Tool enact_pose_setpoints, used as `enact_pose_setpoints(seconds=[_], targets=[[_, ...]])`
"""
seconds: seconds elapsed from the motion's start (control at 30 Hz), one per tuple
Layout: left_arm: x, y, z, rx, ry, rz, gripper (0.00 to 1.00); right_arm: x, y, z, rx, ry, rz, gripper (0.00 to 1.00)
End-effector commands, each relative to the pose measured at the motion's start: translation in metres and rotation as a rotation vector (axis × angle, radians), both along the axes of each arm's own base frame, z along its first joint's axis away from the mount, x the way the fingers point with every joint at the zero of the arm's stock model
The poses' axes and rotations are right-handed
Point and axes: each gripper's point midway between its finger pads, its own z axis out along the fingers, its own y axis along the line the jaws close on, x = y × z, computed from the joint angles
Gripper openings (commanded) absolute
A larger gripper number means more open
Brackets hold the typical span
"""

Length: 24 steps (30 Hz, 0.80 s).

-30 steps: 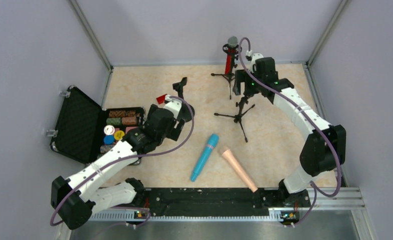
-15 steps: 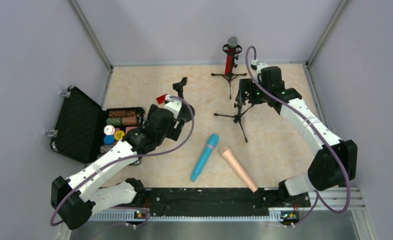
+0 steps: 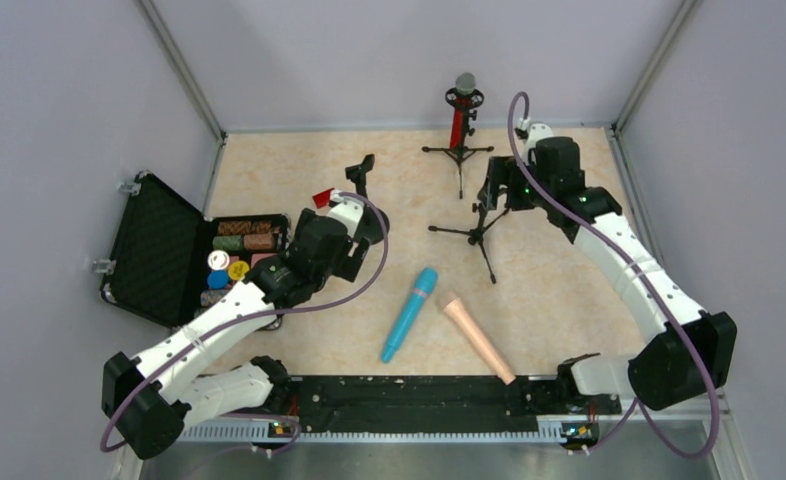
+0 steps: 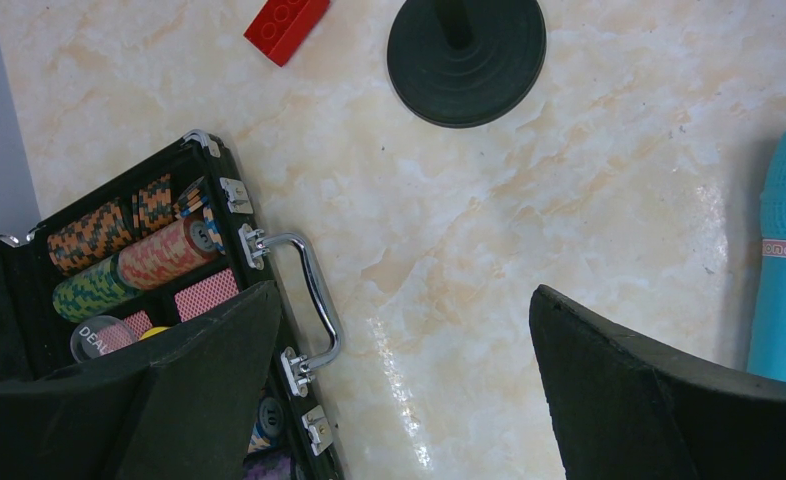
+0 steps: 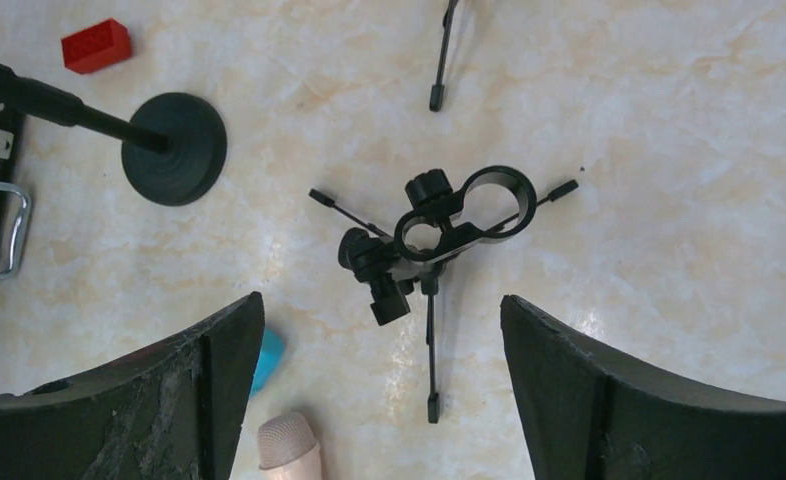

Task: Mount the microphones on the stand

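Close to the near edge of the counter point(image 3: 569, 290), two microphones lie flat, side by side: the cyan-blue microphone point(image 3: 410, 313) and, just to its right, the peach-pink microphone point(image 3: 479, 338). Their heads point toward the far edge, close together, and the handles splay apart.

Left of them the left claw point(image 4: 399, 400) hangs spread wide over bare counter with nothing between its fingers. Under it, toward the left edge, an open poker chip case point(image 3: 159, 255) shows rows of chips.

Further back the right claw point(image 5: 384, 390) is spread too and holds nothing. It hovers above a tripod stand point(image 3: 479, 225) whose double-ring clip point(image 5: 464, 212) is empty. To the left stand a round-based stand point(image 3: 361, 172) and a small red block point(image 3: 322, 197).

At the far edge the red microphone point(image 3: 458, 120) sits upright in a second tripod stand point(image 3: 459, 152), grey mesh head up.
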Motion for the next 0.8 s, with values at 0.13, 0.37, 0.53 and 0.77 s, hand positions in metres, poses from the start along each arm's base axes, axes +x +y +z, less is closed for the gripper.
enact_pose_setpoints(seconds=[0.13, 0.37, 0.53, 0.77], targets=[[0.002, -0.002, 0.005, -0.005, -0.019, -0.009, 0.99, 0.031, 0.014, 0.074, 0.055, -0.193, 0.045, 0.82], [0.002, -0.003, 0.003, -0.003, -0.011, -0.017, 0.98, 0.062, 0.029, 0.06, 0.021, -0.09, 0.085, 0.64], [0.002, -0.003, 0.003, 0.0, -0.009, -0.016, 0.99, 0.078, 0.02, 0.043, -0.071, -0.017, 0.043, 0.44], [0.002, -0.004, 0.001, 0.0, -0.004, -0.019, 0.98, 0.08, -0.01, 0.013, -0.216, 0.058, -0.07, 0.4]])
